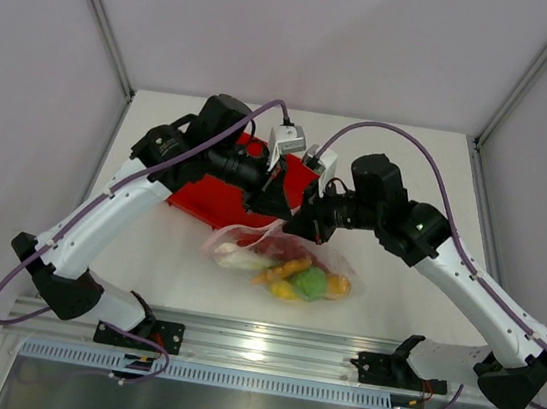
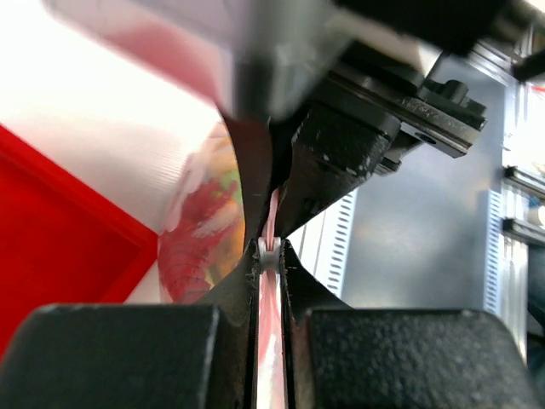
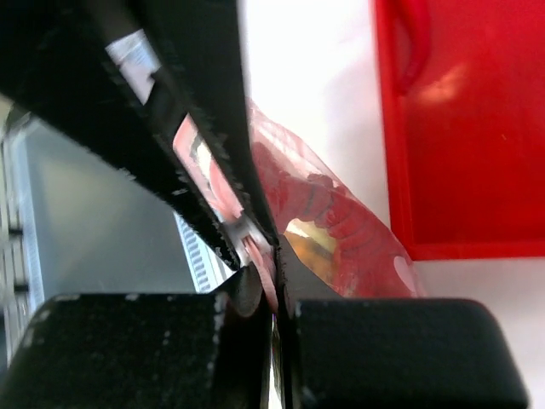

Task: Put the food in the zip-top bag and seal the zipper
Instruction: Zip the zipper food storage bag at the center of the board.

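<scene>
A clear plastic bag (image 1: 281, 261) lies on a white desk (image 1: 184, 273), just in front of a red tray (image 1: 211, 201). Inside the bag is a small heap of toy food. A white leek (image 1: 236, 257) lies on the side toward the left arm. Red chillies (image 1: 264, 246) sit nearest the tray, with an orange ruffled piece (image 1: 285, 267) in the middle. A green round fruit (image 1: 310, 283) and yellow fruits (image 1: 285, 291) lie on the side away from the tray. The bag's mouth faces the tray, and a pinkish-red zipper (image 2: 269, 341) runs along that edge.

Both arms reach in over the tray's front edge and meet at the bag's mouth. The left gripper (image 2: 269, 254) is clamped tight on the zipper, with the strip pinched between its fingers. The right gripper (image 3: 271, 285) is closed on the same strip, right beside the left one.

From above, the two arms cover the bag's mouth and part of the tray. How much of the zipper is pressed together cannot be told. The wrist views are very close and partly blurred. Each shows only a short stretch of the strip, a bulge of crinkled plastic with red and yellow shapes behind it, and a corner of the tray. Single pieces of food cannot be made out there.
</scene>
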### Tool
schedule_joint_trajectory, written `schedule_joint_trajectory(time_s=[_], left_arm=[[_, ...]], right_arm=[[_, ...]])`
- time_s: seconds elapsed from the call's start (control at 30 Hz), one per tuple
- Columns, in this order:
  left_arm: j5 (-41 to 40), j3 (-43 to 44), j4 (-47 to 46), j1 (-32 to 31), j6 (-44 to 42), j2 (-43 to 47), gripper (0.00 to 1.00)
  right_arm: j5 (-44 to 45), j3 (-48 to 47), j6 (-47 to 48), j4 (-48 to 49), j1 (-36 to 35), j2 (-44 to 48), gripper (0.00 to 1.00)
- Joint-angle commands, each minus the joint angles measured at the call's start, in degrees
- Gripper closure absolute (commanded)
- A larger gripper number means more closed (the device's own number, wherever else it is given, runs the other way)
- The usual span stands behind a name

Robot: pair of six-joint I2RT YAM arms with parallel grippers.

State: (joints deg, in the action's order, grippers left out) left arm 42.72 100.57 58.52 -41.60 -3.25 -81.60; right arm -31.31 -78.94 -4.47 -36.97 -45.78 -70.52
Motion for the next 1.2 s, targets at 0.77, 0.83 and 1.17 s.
schedule_joint_trajectory(time_s=[0.77, 0.83, 1.17], left_arm=[[-11.69, -16.02, -5.26, -0.58, 5.53, 9.70, 0.99], [-11.26, -16.90, -5.87, -0.58, 5.53, 10.76, 0.99], [-7.66, -4.27, -2.73, 0.03, 3.33, 9.45, 0.99]], right_arm=[[25.17, 7.04, -24.01, 17.19, 7.54, 7.42, 1.00], [20.97, 8.09, -23.05, 18.94, 8.68, 7.50, 1.00], [3.37, 3.44, -14.17, 15.62, 9.74, 7.86, 0.91]])
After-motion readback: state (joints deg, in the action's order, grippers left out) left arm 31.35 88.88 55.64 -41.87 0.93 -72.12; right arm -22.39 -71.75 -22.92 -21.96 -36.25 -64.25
